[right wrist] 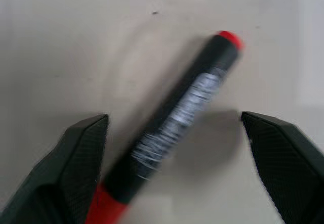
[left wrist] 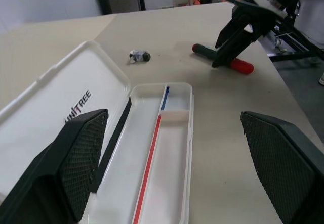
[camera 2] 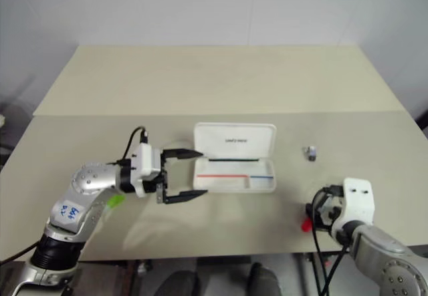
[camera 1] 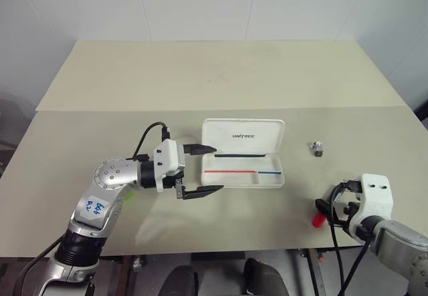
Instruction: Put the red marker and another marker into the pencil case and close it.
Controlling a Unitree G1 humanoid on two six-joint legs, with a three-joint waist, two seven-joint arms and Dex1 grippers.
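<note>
Early days: the pencil case (camera 1: 243, 154) sits open and empty. The right end effector (right wrist: 174, 133), spread, straddles the red marker (right wrist: 174, 115) right of it. The left end effector (camera 1: 200, 171), open and empty, waits at its left end.

Evenly and brightly lit from overhead, with no hard glare. Soft, diffuse shadows on the pale beige matte table (camera 1: 221, 82), faintest beneath the open white hard-plastic pencil case (camera 1: 243, 154). Right eye view blurred; left eye view sharp at centre, slightly soft toward the corners. Right wrist view blurred: short black-bodied marker with red ends (right wrist: 169, 123) smeared, its grey label unreadable. Left wrist view sharp at mid-distance, nearest black fingers (left wrist: 71, 163) slightly defocused.
</note>
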